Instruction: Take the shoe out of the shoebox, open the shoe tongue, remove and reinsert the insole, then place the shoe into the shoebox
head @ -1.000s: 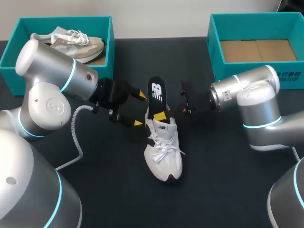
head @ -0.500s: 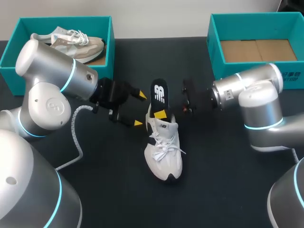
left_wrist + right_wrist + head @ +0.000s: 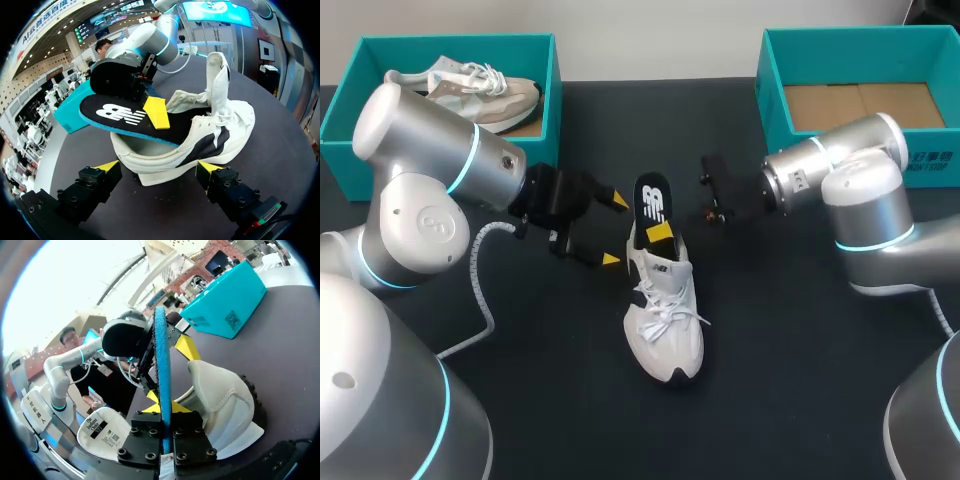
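Note:
A white shoe (image 3: 665,325) lies mid-table, toe toward me. Its black insole (image 3: 652,197), blue underneath, sticks up out of the heel opening. My right gripper (image 3: 660,232) is shut on that insole; in the right wrist view the insole (image 3: 162,355) stands edge-on between the fingers, above the shoe (image 3: 220,395). My left gripper (image 3: 616,230) stands open just left of the heel. In the left wrist view the shoe (image 3: 215,135) and insole (image 3: 120,115) lie just ahead of its spread fingers (image 3: 107,167), which are apart from the shoe.
A teal shoebox (image 3: 552,100) at the back left holds a second, beige-and-white shoe (image 3: 470,85). Another teal shoebox (image 3: 790,150) at the back right shows only its cardboard bottom. The black tabletop around the shoe is bare.
My right arm shifted a little toward the back right, and the insole in its gripper tilted with it. The left arm and the shoe stayed put.

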Tool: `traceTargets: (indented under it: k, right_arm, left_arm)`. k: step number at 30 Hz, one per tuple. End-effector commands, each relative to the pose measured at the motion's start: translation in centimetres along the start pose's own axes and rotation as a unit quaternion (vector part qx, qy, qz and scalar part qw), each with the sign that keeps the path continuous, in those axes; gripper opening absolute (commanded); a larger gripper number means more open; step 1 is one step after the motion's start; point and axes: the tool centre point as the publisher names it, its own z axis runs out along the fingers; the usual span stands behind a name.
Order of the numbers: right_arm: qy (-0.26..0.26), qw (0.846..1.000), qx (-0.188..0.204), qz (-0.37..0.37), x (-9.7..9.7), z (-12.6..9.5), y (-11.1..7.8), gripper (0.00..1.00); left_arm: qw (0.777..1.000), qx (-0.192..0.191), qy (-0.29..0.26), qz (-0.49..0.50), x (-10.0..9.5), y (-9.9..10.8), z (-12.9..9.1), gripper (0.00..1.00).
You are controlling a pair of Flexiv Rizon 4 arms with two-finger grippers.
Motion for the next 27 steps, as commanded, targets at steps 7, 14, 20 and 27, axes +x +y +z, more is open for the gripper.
traceTargets:
  k: [7, 14, 20, 27]
  right_arm:
    - [0.005, 0.999, -0.008, 0.038, 0.8, 1.2, -3.0, 0.00]
    - [-0.003, 1.000, -0.002, 0.019, 0.7, 0.4, -1.3, 0.34]
    - [-0.009, 1.000, 0.005, 0.001, 0.3, -0.3, 0.5, 0.37]
    - [-0.004, 1.000, 0.008, -0.004, -0.7, -0.6, 1.4, 0.07]
  left_arm:
    - [1.000, -0.001, -0.001, 0.001, 0.1, 0.0, 0.0, 1.00]
    - [1.000, -0.001, -0.001, 0.001, 0.1, 0.0, 0.0, 1.00]
    - [1.000, -0.001, -0.001, 0.001, 0.1, 0.0, 0.0, 1.00]
    - [1.000, -0.001, -0.001, 0.001, 0.1, 0.0, 0.0, 1.00]
